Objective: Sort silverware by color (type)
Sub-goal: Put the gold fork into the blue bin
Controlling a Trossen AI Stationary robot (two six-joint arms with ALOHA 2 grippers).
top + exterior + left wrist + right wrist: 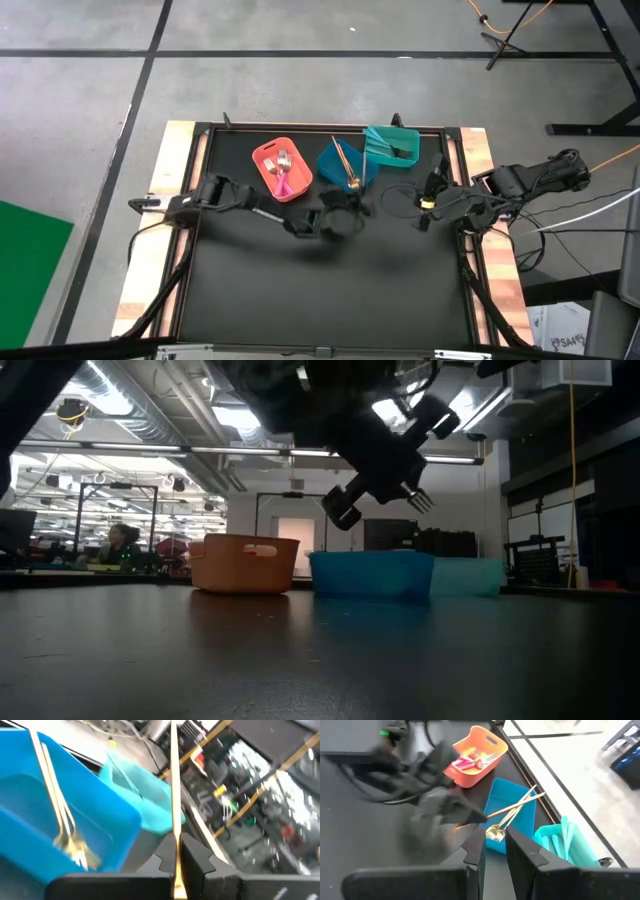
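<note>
My left gripper (pixel 175 857) hangs above the table just in front of the blue bin (pixel 345 165) and is pinched tight on a gold fork (pixel 174 795). Two more gold pieces (pixel 345 160) lean inside that blue bin. The pink ones (pixel 283 172) lie in the orange bin (pixel 281 168). The light-blue ones (pixel 385 145) sit in the teal bin (pixel 392 146). My right gripper (pixel 494 847) waits near the table's right edge with a narrow gap between its fingers, I think; that view is blurry.

Three bins (pixel 283 170) stand in a row at the table's (pixel 330 290) far edge, silverware (pixel 284 172) inside each.
</note>
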